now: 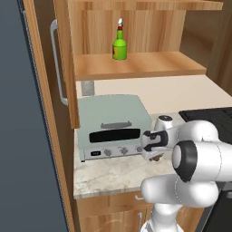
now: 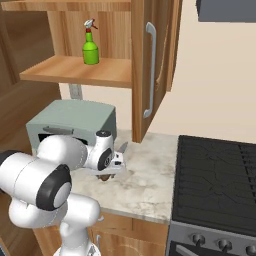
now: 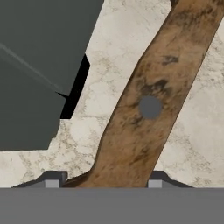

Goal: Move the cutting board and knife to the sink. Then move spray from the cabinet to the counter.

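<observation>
Hand view: toaster oven [image 3: 39,65] fills left side, marbled worktop [image 3: 109,48] beneath, knife [image 3: 151,107] handle running diagonally between fingertips [image 3: 52,181], which stand apart on either side, not yet clamped. Step in hand, by my reading: knife pickup for sink. Next move calls for closing on handle, then lifting. Spray [image 1: 119,45] waits on cabinet [image 1: 136,65] shelf above.

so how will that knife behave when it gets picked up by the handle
The knife looks stiff, with a wooden handle, so it should not flex. It lies flat on the counter, so it probably won't roll. Gripped near one end by the tool, it may tilt.
</observation>
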You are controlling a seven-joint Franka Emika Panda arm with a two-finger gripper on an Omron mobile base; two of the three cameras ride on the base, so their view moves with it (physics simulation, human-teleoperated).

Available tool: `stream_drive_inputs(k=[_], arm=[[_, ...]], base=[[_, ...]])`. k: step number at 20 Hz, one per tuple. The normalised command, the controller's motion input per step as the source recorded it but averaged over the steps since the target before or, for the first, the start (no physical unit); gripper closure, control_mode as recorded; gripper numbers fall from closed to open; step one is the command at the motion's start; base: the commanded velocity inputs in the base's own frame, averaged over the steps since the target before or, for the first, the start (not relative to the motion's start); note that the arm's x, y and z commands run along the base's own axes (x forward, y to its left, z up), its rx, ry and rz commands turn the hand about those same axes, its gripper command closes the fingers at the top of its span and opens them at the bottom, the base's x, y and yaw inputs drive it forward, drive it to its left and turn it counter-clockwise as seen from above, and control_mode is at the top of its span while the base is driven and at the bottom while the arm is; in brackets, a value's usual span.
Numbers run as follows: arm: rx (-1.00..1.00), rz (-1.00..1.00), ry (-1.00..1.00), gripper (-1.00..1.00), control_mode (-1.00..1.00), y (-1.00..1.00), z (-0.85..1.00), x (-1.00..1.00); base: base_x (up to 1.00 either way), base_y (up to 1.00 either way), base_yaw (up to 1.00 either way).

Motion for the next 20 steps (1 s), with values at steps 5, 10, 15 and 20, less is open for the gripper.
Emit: stream_drive_inputs(k=[5, 10, 15, 20], arm=[[0.0, 0.0, 0.04, 1.0, -1.0, -0.14, -0.22, -0.11], [0.0, 0.0, 0.0, 1.0, -1.0, -0.17, 0.0, -0.14], [0.0, -0.01, -0.02, 1.0, -1.0, -0.12, 0.25, -0.24], [0.0, -0.03, 0.0, 1.0, -1.0, -0.12, 0.39, -0.29]], base=[[0.0, 0.0, 0.0], [0.0, 0.0, 0.0], [0.0, 0.0, 0.0], [0.0, 0.0, 0.0]])
